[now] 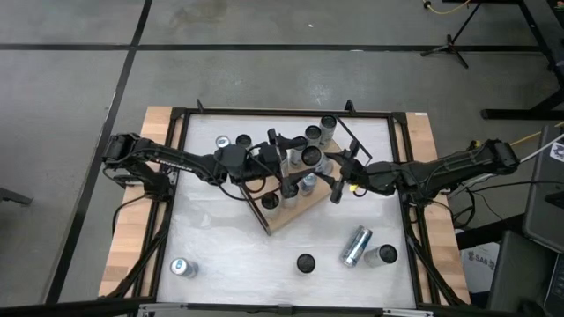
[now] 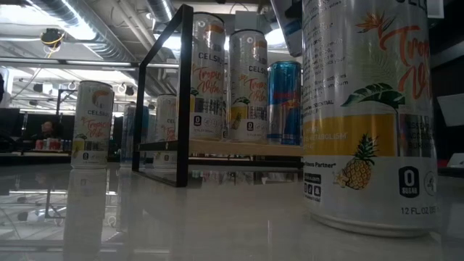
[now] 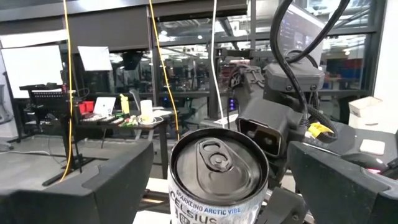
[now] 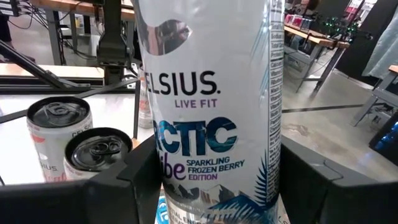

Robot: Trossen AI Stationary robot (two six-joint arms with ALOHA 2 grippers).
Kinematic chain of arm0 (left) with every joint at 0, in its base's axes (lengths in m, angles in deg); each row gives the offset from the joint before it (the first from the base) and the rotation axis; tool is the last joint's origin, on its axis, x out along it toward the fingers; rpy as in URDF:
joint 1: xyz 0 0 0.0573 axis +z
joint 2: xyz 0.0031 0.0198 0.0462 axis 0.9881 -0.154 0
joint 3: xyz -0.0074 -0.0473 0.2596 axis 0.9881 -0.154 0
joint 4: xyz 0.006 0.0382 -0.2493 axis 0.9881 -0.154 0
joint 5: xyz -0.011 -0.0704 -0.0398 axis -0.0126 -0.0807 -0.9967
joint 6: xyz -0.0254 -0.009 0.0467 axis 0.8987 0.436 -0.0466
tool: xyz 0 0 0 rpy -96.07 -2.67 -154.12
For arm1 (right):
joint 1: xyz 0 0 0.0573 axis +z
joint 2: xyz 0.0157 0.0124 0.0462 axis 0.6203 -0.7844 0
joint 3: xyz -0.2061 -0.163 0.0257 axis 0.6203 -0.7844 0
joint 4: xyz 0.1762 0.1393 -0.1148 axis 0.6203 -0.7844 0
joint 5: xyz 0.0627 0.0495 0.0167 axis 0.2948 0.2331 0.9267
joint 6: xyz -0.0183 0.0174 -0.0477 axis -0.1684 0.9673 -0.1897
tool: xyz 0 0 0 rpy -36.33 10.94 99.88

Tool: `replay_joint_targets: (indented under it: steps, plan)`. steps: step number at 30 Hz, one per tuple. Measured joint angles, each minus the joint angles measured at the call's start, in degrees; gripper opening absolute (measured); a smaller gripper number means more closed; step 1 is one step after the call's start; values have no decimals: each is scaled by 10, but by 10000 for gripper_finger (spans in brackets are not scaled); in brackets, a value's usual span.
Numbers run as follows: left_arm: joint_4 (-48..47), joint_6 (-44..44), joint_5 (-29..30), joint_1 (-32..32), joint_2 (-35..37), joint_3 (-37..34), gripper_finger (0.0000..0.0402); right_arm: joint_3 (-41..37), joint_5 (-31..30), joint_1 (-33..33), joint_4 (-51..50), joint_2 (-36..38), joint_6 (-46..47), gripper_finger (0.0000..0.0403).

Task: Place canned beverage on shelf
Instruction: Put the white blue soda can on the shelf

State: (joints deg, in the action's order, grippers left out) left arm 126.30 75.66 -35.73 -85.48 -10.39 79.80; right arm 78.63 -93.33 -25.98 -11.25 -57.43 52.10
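Both arms meet over the shelf (image 1: 295, 211), a light-brown board in a black wire frame at the centre of the white counter (image 1: 220, 246).

Right claw (image 4: 211, 186): clenched on a tall white can (image 4: 208, 106), its two dark fingers against the can's sides. The label reads "CELSIUS LIVE FIT", "ARCTIC vibe" and "SPARKLING FROZEN BERRY EDITION". Two further cans stand just beside it with pull-tab tops visible; both are black-topped (image 4: 96, 152).

Left claw (image 3: 217, 186): released, fingers spread wide to either side of the same can's top (image 3: 217, 165) without touching it. The rim text reads "CELSIUS SPARKLING ARCTIC VIBE". The right arm's wrist shows directly beyond the can.

The low view shows cans standing upright on the shelf: two white Celsius cans with a "Tropical" script (image 2: 206, 76) and a blue can (image 2: 285, 101). A large Celsius can (image 2: 370, 109) stands on the counter close to the camera, marked with a pineapple, "0 SUGAR" and "12 FL OZ". Another Celsius can (image 2: 92, 123) stands on the counter beyond.

The high view shows one can lying on its side (image 1: 355, 246) on the counter, apart from the shelf.
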Motion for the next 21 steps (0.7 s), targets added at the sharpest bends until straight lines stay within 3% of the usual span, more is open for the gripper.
replay_joint_targets:
  steps: [7, 21]
  plan:
    - [0, 1, 0, 0, 0, 0, 364, 0, 5, 0, -1, 0, 0, 237]
    - [-48, 104, 41, 0, 0, -1, 364, 0, 12, 0, -50, 0, -33, 237]
